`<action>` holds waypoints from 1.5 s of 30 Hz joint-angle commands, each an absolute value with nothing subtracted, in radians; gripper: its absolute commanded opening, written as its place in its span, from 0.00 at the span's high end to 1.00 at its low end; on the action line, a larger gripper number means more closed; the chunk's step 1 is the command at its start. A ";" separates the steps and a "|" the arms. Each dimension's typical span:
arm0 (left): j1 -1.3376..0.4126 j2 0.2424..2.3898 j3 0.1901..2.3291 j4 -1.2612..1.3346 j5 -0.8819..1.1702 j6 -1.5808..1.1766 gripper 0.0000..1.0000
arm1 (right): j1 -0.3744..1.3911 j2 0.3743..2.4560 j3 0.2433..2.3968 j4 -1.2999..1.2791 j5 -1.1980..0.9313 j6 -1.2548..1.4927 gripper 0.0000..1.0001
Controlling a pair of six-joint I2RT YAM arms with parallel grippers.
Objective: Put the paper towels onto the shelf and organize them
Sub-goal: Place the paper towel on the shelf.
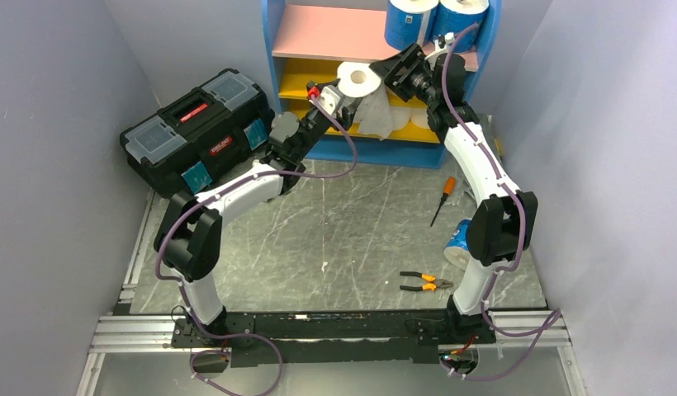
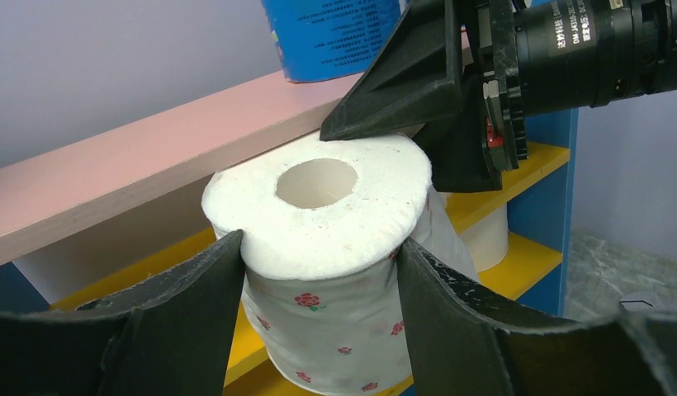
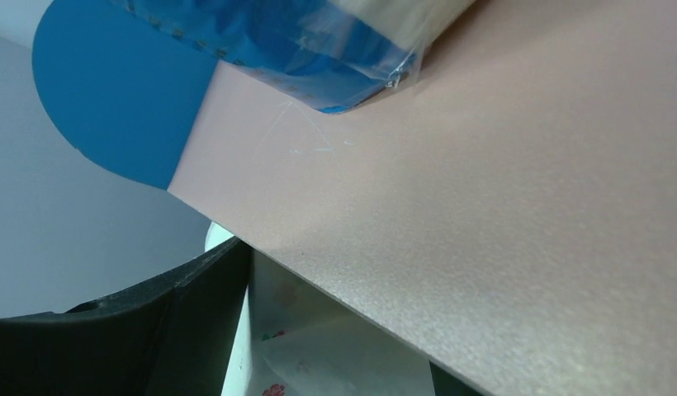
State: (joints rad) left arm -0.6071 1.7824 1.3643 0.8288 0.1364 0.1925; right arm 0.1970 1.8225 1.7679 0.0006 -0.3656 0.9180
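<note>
My left gripper (image 1: 349, 89) (image 2: 319, 276) is shut on a white paper towel roll with small red flowers (image 1: 359, 78) (image 2: 319, 239). It holds the roll upright at the front of the shelf (image 1: 327, 33), just under the pink top board (image 2: 137, 165) (image 3: 525, 206) and above a yellow board (image 2: 533, 165). My right gripper (image 1: 400, 73) (image 3: 335, 330) is open at the roll's right side. One of its fingers (image 2: 393, 82) rests on the roll's top. Two blue-wrapped rolls (image 1: 410, 21) (image 1: 461, 16) stand on the pink board. A loose sheet (image 1: 376, 115) hangs from the held roll.
A plain white roll (image 2: 488, 235) stands on the yellow board behind. A blue roll (image 1: 457, 244) lies on the table behind my right arm. A black toolbox (image 1: 199, 128) sits left of the shelf. A screwdriver (image 1: 443, 198) and pliers (image 1: 424, 283) lie on the table.
</note>
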 commanded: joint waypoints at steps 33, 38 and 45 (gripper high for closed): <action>-0.604 1.899 1.425 1.126 0.029 0.241 0.23 | 0.206 1.407 1.287 0.334 -0.219 0.687 0.30; -0.602 1.893 1.388 1.145 0.033 0.228 0.23 | 0.219 1.380 1.173 0.421 -0.263 0.612 0.47; -0.602 1.894 1.387 1.135 0.046 0.235 0.23 | 0.310 1.373 1.104 0.475 -0.255 0.429 0.50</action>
